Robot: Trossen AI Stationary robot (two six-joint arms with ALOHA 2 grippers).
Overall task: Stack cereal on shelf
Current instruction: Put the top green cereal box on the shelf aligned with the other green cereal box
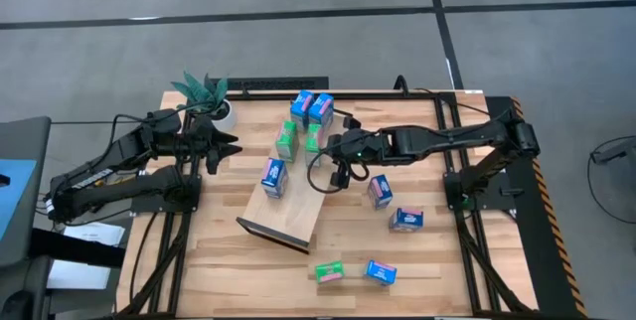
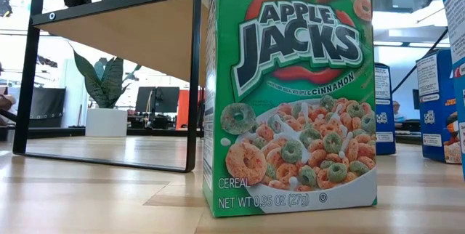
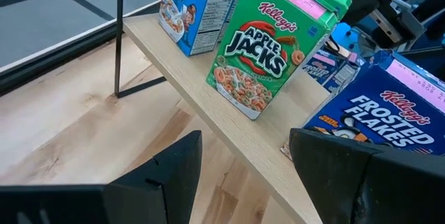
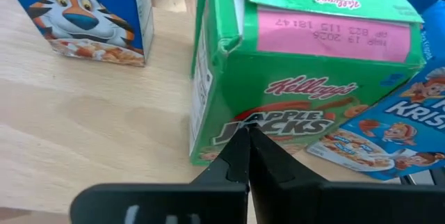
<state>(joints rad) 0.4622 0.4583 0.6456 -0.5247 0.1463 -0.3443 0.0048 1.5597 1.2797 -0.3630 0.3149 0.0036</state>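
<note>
Centre frame, an Apple Jacks carton [image 1: 314, 139] stands on the shelf [image 1: 294, 211], nudged by the fully shut, empty right gripper [image 1: 336, 145]. Light, crushable card is judged; broad faces should be pinched. The left gripper [image 1: 231, 147] waits part-open, empty.

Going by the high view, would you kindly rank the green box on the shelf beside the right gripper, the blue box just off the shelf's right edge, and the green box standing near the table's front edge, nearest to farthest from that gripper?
From the right gripper:
1. Green box, on the shelf, right beside the gripper.
2. Blue box, on the table right of the shelf.
3. Green box standing upright, near the table's front edge.
</note>
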